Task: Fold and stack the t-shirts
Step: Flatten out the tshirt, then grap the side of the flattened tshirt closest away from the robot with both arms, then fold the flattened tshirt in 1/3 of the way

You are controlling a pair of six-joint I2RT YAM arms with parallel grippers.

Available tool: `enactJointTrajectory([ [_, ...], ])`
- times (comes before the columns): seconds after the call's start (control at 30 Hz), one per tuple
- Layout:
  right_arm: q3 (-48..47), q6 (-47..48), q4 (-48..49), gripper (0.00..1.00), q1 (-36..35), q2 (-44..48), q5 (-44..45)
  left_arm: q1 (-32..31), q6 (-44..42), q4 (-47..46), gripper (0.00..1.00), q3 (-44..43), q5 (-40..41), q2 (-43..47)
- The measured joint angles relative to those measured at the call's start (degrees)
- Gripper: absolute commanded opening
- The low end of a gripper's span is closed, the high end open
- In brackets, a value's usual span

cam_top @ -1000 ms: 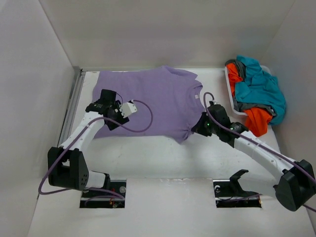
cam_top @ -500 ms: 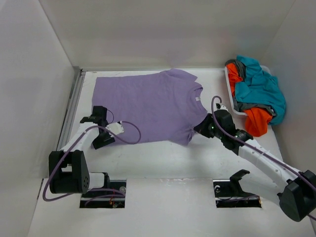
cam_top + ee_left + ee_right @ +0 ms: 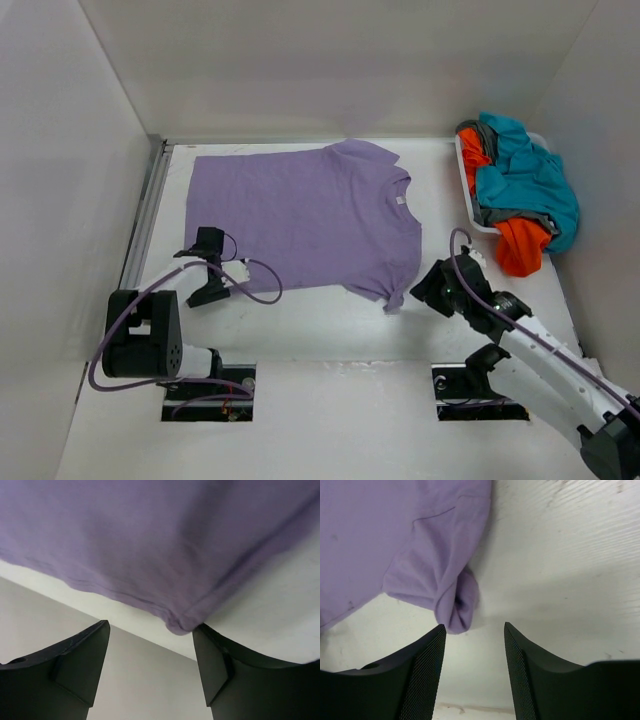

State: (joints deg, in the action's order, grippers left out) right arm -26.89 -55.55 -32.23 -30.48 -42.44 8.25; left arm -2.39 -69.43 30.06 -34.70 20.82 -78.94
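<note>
- Left gripper [image 3: 150,630], jaws spread and empty, sits at the near-left hem corner of the one lavender purple cloth t-shirt [image 3: 300,215].
- Right gripper [image 3: 473,627], jaws parted and empty, faces that shirt's curled near-right sleeve.
- The shirt lies spread flat on the white surface [image 3: 320,320].
- To its far right, one white mesh basket [image 3: 463,170] holds three bunched shirts: teal [image 3: 530,175], bright orange [image 3: 520,245], dark grey [image 3: 468,130].

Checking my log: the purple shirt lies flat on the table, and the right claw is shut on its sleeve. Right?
No: the right wrist view shows the right claw open, just short of the sleeve. The purple shirt does lie flat on the table.
</note>
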Motion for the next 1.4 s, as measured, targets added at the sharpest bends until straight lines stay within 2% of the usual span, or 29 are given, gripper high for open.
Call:
enactJointTrajectory([
  [0.13, -1.09, 1.01, -2.25, 0.56, -1.64, -0.52, 3.63, 0.26, 0.02, -4.22, 0.53, 0.79, 1.05, -0.39],
  [0.17, -3.98, 2.93, -1.64, 0.58, -4.39, -4.85, 4.9, 0.5, 0.02, -7.37, 0.34, 1.64, 1.53, -0.44],
  [0.23, -5.53, 2.93, -2.1, 0.58, -5.95, -8.15, 5.53, 0.57, 0.11, -10.45, 0.24, 2.54, 0.63, -0.55],
  [0.37, -7.45, 1.81, 0.15, 0.6, -9.81, -16.68, 5.25, 0.5, -0.17, -14.36, 0.14, 4.42, 0.39, -0.59],
  [0.53, -6.99, 0.85, 3.13, 0.59, -10.1, -18.32, 4.61, 0.5, -0.2, -17.03, 0.07, 5.86, -0.11, 0.09],
  [0.57, -6.99, 0.72, 4.26, 0.57, -10.1, -18.78, 4.31, 0.5, -0.2, -17.05, 0.06, 5.88, -0.24, 0.15],
  [0.67, -6.82, 0.46, 7.91, 0.41, -9.92, -22.49, 3.1, 0.92, -0.17, -17.57, 0.03, 5.86, -0.92, 0.17],
  [0.7, -6.78, 0.63, 8.48, 0.32, -9.7, -23.47, 2.51, 1.25, -0.11, -17.73, 0.02, 5.86, -1.2, 0.22],
  [0.73, -6.8, 0.61, 10.1, 0.16, -9.49, -26.14, 1.31, 1.68, 0.22, -17.9, 0.0, 5.86, -1.7, 0.37],
  [0.77, -6.8, 0.52, 10.49, 0.08, -9.29, -27.04, 0.85, 2.4, 0.7, -17.92, 0.0, 5.79, -2.27, 0.52],
  [0.83, -6.78, 0.79, 10.91, 0.02, -8.9, -29.22, -0.24, 3.63, 1.75, -17.73, 0.0, 5.2, -3.41, 0.55],
  [0.97, -8.15, 3.23, 10.75, 0.0, -4.92, -29.11, -1.55, 6.47, 4.59, -16.15, 0.0, 1.51, -6.12, 0.55],
  [1.03, -10.71, 5.31, 10.27, 0.0, -1.79, -29.53, -2.01, 7.56, 6.62, -14.64, 0.0, -3.54, -7.74, 0.0],
  [1.07, -13.86, 6.97, 9.25, 0.0, 0.48, -30.71, -3.02, 7.89, 7.5, -13.68, 0.0, -7.1, -8.39, -1.01],
  [1.17, -32.5, 13.29, 7.5, 0.0, 7.91, -39.71, -5.86, 8.37, 10.45, -12.07, 0.0, -20.76, -10.1, -6.64],
  [1.2, -39.47, 15.47, 7.8, 0.0, 9.97, -42.62, -6.69, 8.5, 11.43, -10.54, 0.0, -28.41, -10.62, -9.92],
  [1.27, -61.2, 19.78, 3.58, 0.0, 13.68, -50.86, -8.11, 8.76, 14.27, -8.76, 0.0, -45.75, -11.19, -17.03],
  [1.3, -67.08, 20.9, 3.1, 0.0, 14.49, -52.92, -8.5, 8.76, 14.4, -6.78, 0.0, -50.27, -11.37, -18.38],
  [1.33, -78.49, 22.62, 1.14, 0.0, 15.87, -56.76, -8.92, 8.92, 15.76, -4.76, 0.0, -62.62, -11.54, -22.95],
  [1.4, -95.76, 24.83, -1.09, 0.0, 17.59, -61.83, -9.68, 9.01, 17.2, -4.0, 0.0, -77.4, -11.8, -27.56],
])
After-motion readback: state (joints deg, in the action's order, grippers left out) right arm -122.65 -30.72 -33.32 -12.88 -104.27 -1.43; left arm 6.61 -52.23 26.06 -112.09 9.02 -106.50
